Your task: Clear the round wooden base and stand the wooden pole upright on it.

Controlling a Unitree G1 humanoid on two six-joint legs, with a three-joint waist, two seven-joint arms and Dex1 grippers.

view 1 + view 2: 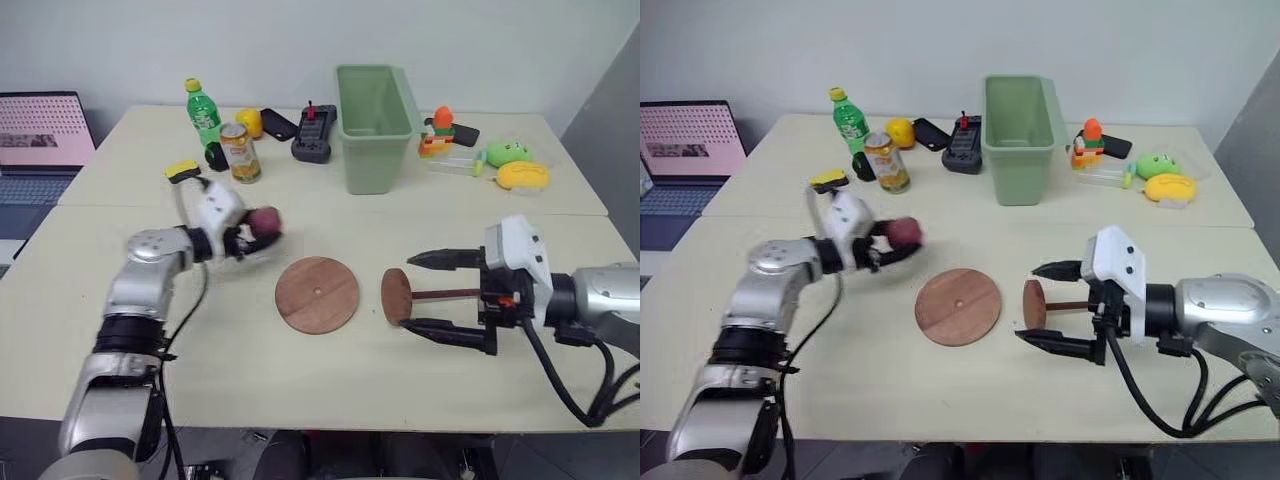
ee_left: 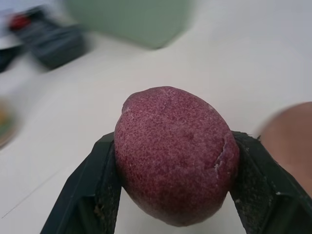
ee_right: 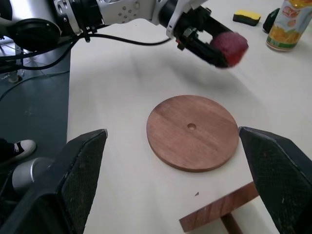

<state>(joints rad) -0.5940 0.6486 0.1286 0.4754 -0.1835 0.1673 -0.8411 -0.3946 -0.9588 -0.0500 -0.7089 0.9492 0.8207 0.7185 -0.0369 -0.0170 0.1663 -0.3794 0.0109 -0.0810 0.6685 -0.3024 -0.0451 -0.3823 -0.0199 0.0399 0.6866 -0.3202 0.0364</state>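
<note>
Presently, a dark-red rounded fruit [image 2: 175,153] is clamped between the two black fingers of the left gripper [image 1: 252,237], which is held above the counter [image 1: 250,370], off to the left of the round wooden base [image 1: 317,294]. In the left wrist view the fruit is seen pressed on both sides by the finger pads, its skin speckled and slightly cracked on one side.

The round wooden base is lying flat near the middle of the counter, with its small centre hole visible and nothing resting on it. Just beside it, on its right, the wooden pole [image 1: 445,295] is lying on its side: its fixed disc is turned toward the base and stands on edge, close to the base, and its thin dark rod runs away to the right.

The right gripper [image 1: 440,297] is spread wide, one finger above the rod and one below it, so the rod is seen between the fingers without being squeezed; whether it is touched cannot be told.

Along the far side of the counter a green bin [image 1: 373,125], a green bottle [image 1: 203,112], a can [image 1: 240,152] and a black remote [image 1: 313,133] are set well apart from the base.
</note>
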